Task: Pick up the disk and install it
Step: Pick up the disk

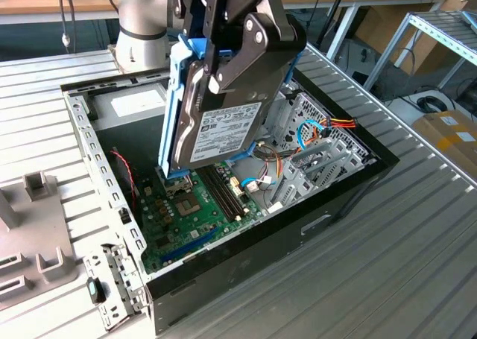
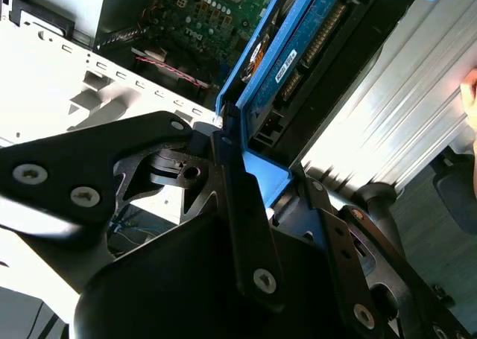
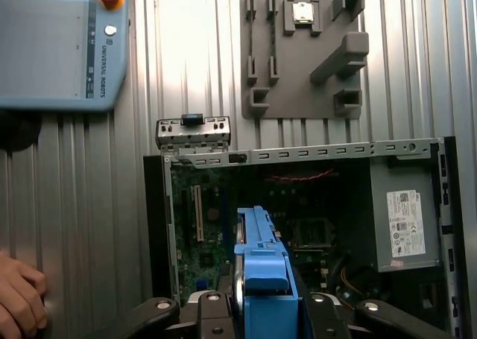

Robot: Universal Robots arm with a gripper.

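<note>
The black pincer (image 1: 223,67) grips the flat silver, blue-framed disk (image 1: 223,130) at the exterior view's upper centre. The disk hangs directly below it, long axis steeply downward, over the green motherboard (image 1: 186,212) of the open black computer case (image 1: 298,235).

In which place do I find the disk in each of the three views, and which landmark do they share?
Exterior view: the disk hangs tilted in the tool, above the open case.
Second wrist view: the disk is seen edge-on with its blue frame, beyond the tool's black links.
First wrist view: the disk is edge-on between the tool's links, in front of the case.
Shared landmark: the green motherboard.
</note>
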